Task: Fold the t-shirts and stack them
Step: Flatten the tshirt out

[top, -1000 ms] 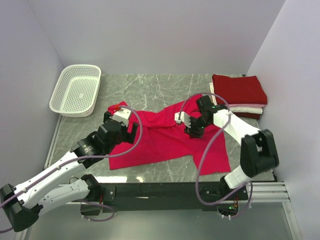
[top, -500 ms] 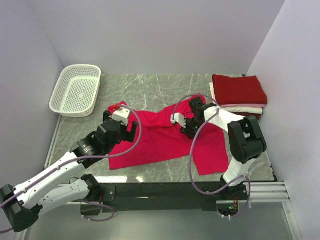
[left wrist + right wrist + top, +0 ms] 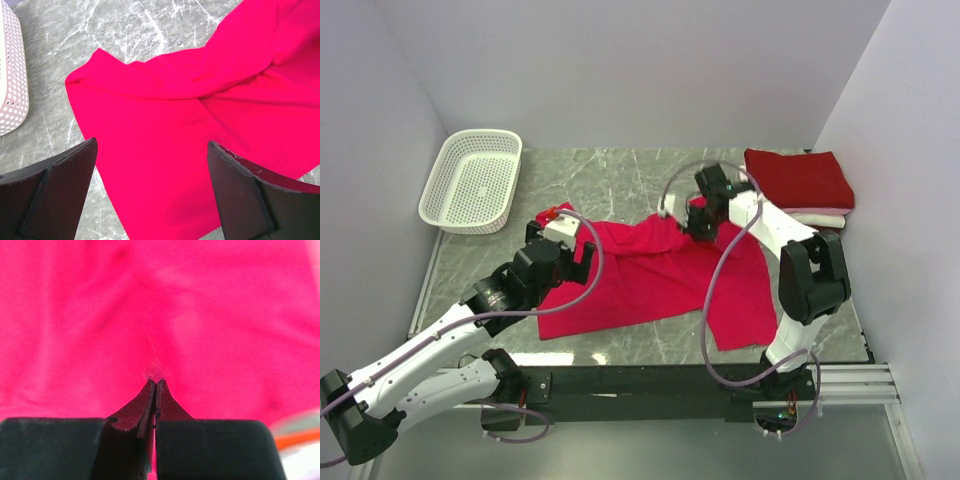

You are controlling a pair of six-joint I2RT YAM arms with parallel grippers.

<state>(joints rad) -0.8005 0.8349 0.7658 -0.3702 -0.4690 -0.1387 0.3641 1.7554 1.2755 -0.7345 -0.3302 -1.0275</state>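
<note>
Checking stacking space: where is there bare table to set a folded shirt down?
Bare marble lies along the far edge, between the white basket and the folded stack; a thin strip runs along the near edge. The spread pinkish-red shirt fills the middle.

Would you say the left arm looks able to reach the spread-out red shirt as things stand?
Probably yes: the left gripper hangs open well above the spread-out red shirt, with nothing lying between them.

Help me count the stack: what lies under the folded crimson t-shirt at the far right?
A folded white t-shirt, only its near edge showing; the crimson t-shirt covers the rest. Whether more lies beneath cannot be told.
</note>
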